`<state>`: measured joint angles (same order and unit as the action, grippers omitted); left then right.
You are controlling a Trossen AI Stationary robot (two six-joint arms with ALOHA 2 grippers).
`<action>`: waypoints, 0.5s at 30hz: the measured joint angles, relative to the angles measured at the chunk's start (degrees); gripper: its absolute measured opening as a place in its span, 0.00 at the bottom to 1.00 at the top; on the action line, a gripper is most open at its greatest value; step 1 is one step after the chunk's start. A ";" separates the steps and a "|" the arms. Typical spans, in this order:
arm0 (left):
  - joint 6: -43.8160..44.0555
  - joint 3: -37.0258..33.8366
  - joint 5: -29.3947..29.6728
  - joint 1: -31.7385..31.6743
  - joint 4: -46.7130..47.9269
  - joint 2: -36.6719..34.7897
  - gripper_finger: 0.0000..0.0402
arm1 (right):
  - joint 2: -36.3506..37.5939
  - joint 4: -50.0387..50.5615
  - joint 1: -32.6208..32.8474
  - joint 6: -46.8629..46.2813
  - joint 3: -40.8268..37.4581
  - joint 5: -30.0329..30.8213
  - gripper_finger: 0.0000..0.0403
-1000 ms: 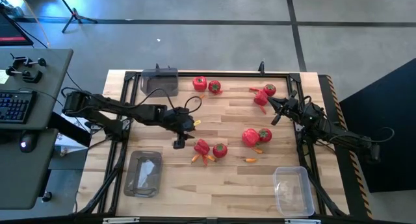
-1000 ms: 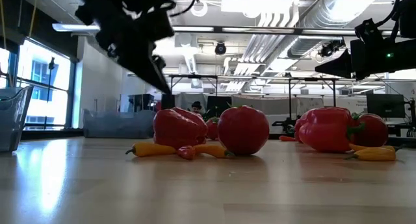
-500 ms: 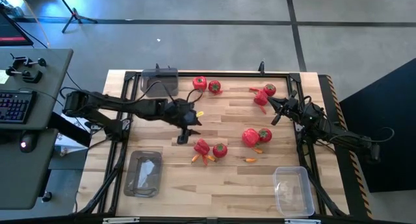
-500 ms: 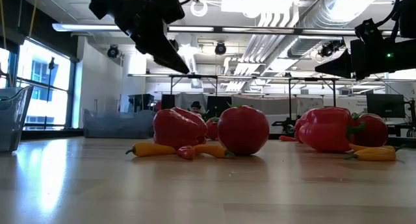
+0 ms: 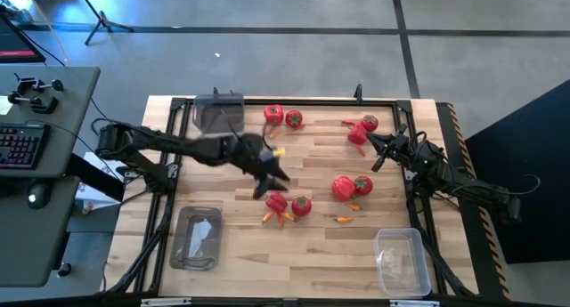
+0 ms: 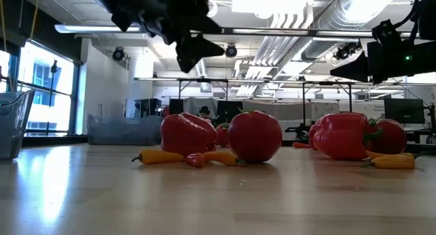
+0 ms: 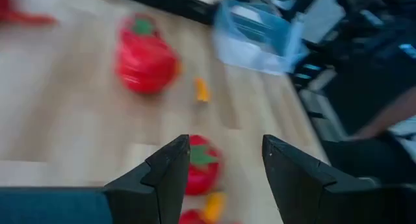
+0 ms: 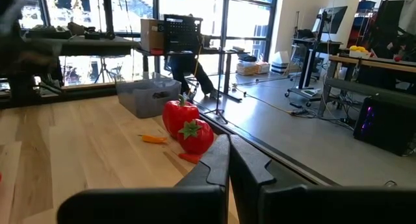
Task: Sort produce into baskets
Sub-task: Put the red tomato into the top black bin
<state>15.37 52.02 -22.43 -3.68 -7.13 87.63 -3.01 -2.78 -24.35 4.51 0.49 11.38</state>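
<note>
My left gripper [image 5: 270,178] hangs with its jaws apart and empty above the cluster at lower centre of the overhead frame: a pepper [image 5: 277,201], a tomato [image 5: 302,206] just beside it, and small chillies [image 5: 283,218] tucked against both. That crowding is my worry. If I come down here, one finger could land on the pepper while the other clips the tomato, and either may roll off or scatter the chillies. The round fruit would likely squirt out of a shallow pinch.

My right gripper [image 5: 381,157] waits at centre right, jaws closed on nothing, near another pepper [image 5: 343,189].

All three tubs show from above: one at upper left [image 5: 218,112], one at lower left [image 5: 197,238], one at lower right [image 5: 400,260]. The table-level view shows a small gap between pepper and tomato. My left wrist camera alone shows the tomato framed between my fingers [image 7: 170,172].
</note>
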 joint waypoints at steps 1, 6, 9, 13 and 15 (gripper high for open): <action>2.82 0.35 -0.23 1.30 -0.66 1.00 0.45 | 0.01 -0.01 0.00 0.00 0.00 0.01 0.00; 5.96 5.95 5.35 7.14 3.94 5.15 0.45 | 0.02 -0.01 0.00 0.02 0.00 0.00 0.00; 7.01 10.95 12.98 8.82 12.61 8.48 0.45 | 0.02 -0.01 0.00 0.00 0.00 0.00 0.00; 7.08 17.39 16.85 9.15 21.80 13.05 0.45 | 0.02 -0.01 0.00 0.01 0.00 0.00 0.00; 7.11 19.37 16.97 8.79 22.99 15.54 0.45 | 0.02 -0.01 0.01 0.00 0.00 0.00 0.00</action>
<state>22.48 71.39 -5.46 5.11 15.87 103.17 -2.98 -2.79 -24.34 4.51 0.49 11.38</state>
